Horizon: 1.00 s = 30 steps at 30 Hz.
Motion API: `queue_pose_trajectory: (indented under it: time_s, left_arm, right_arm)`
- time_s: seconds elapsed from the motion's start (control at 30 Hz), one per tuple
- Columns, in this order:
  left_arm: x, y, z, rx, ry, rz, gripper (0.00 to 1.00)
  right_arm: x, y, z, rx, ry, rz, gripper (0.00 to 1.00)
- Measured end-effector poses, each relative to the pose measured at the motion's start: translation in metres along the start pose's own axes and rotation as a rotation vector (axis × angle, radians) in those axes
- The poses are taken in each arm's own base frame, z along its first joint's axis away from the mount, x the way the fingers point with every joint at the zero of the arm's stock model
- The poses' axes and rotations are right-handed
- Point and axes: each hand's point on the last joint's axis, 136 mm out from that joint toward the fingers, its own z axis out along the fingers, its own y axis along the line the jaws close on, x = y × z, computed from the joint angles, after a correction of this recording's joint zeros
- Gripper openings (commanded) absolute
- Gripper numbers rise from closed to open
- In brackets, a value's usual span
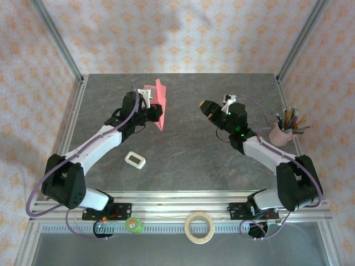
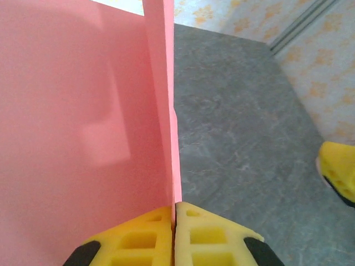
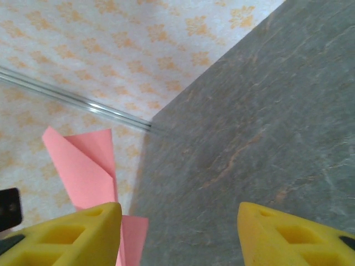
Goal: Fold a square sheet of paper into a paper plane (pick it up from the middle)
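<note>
1. Top view: left gripper (image 1: 153,113) holds the paper plane (image 1: 161,100) upright over the far-left part of the table (image 1: 183,149). The right gripper (image 1: 206,106) is well apart from it.
2. Left wrist: yellow pads (image 2: 144,238) pinched shut on the folded edge. The paper looks thin, light and limp, likely to crease; best gripped along the centre crease.
3. Right wrist: jaws apart, empty. The plane sits ahead to the left.

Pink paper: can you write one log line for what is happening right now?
left gripper: shut on folded pink paper, held upright | right gripper: open, empty, apart from paper
</note>
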Motion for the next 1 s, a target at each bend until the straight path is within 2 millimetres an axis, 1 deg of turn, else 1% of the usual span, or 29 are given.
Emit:
queue_pose_trajectory:
  time_s: [0.07,0.13,0.23,0.3,0.47,0.57,0.67,0.9,1.0]
  left_arm:
    - [-0.005,0.006,0.012,-0.125,0.010,0.065,0.08]
    - [-0.006,0.009,0.024,-0.230,0.023,0.136,0.08]
    - [0.007,0.019,0.038,-0.399,0.066,0.243,0.08]
    - [0.021,0.029,0.047,-0.508,0.109,0.318,0.08]
    - [0.051,0.054,0.064,-0.703,0.202,0.463,0.08]
    - [0.069,0.065,0.072,-0.778,0.249,0.533,0.08]
    - [0.085,0.069,0.081,-0.824,0.282,0.597,0.08]
    - [0.120,0.064,0.104,-0.879,0.321,0.731,0.08]
    - [0.133,0.062,0.109,-0.887,0.336,0.767,0.09]
  right_arm:
    - [-0.001,-0.011,-0.003,0.059,-0.013,-0.012,0.57]
    - [-0.005,-0.020,-0.006,0.106,-0.031,-0.021,0.57]
    - [-0.008,-0.035,-0.011,0.185,-0.054,-0.027,0.58]
    - [-0.011,-0.046,-0.014,0.245,-0.064,-0.030,0.59]
    - [-0.014,-0.061,-0.022,0.335,-0.085,-0.038,0.60]
    - [-0.017,-0.063,-0.026,0.358,-0.101,-0.043,0.60]
    - [-0.019,-0.065,-0.031,0.378,-0.114,-0.045,0.60]
    - [-0.021,-0.069,-0.034,0.406,-0.128,-0.046,0.60]
    - [-0.021,-0.069,-0.034,0.406,-0.129,-0.045,0.60]
